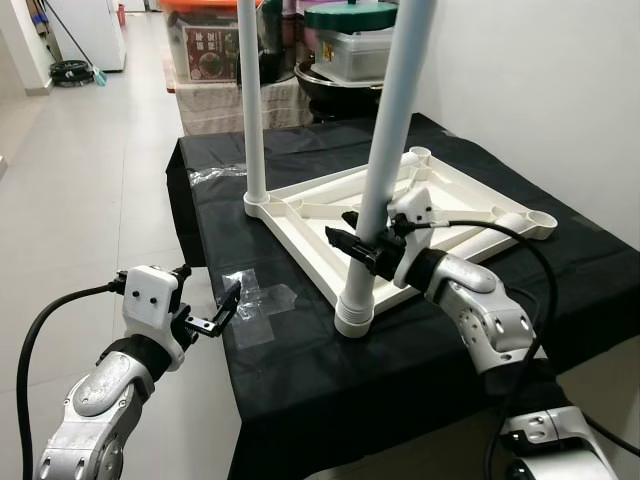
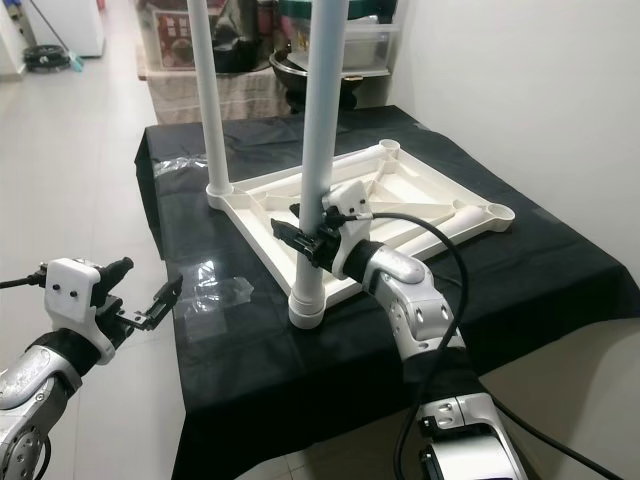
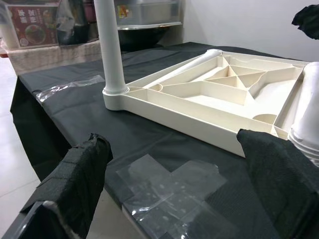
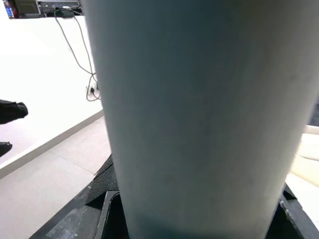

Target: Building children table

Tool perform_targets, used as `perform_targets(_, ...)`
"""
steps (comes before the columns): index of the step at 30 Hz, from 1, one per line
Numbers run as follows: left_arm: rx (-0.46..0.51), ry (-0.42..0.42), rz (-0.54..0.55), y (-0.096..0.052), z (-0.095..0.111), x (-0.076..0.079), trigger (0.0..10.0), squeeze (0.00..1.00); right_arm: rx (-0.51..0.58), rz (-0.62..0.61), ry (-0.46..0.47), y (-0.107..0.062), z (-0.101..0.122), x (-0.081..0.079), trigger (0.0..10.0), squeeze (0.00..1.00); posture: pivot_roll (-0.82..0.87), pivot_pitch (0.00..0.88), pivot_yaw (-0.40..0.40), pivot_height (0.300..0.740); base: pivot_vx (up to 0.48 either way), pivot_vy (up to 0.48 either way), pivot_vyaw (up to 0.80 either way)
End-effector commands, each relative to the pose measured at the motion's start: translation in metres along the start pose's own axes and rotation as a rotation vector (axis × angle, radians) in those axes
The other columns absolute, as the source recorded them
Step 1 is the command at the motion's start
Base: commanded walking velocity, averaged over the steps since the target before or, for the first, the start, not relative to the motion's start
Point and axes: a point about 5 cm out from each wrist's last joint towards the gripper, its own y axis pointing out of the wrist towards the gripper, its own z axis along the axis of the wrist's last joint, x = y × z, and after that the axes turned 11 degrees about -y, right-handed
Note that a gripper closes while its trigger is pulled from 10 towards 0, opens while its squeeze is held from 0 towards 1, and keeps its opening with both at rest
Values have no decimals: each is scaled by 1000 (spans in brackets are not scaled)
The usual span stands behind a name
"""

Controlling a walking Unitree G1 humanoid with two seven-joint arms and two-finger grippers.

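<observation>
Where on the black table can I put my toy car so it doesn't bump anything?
The black cloth is bare along the right edge, beside the upside-down white tabletop. The front edge, below the near leg, is bare too. It is crowded around that leg, where the right gripper clamps it, and front-left, where clear tape lies by the left gripper.

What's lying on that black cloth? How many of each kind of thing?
White table legs standing in the tabletop: 2
Upside-down white tabletop: 1
Patches of clear tape: 2
Total: 5
The right end effector grips the nearer leg.
</observation>
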Motion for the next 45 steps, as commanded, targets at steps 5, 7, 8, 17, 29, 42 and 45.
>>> perform_targets(5,-16,15,24,-5,-3,-4,10000,0,-13,62,71,4,-14,-15,0,0,104,0,-103,740,0,0,0)
perform_targets(7,-19,13,24,-5,-4,-4,10000,0,-17,59,82,2,-16,-15,0,0,101,0,-101,740,0,0,0)
perform_targets(8,-22,12,24,-5,-5,-5,10000,0,-23,47,93,0,-18,-14,0,0,98,0,-101,740,0,0,0)
perform_targets(17,-26,2,26,-3,-7,-4,10000,0,-164,-225,170,5,-39,-21,0,0,92,0,-102,740,0,0,0)
perform_targets(29,-18,6,43,-2,-7,-4,10000,0,-410,-734,86,-4,-73,-17,0,0,92,0,-106,740,0,0,0)
perform_targets(42,-16,7,77,-3,-9,-6,10000,0,-491,-1108,154,-13,-80,8,0,0,98,0,-119,740,0,0,0)
perform_targets(45,-16,9,81,-3,-9,-7,10000,0,-496,-1169,175,-16,-81,9,0,0,101,0,-119,740,0,0,0)
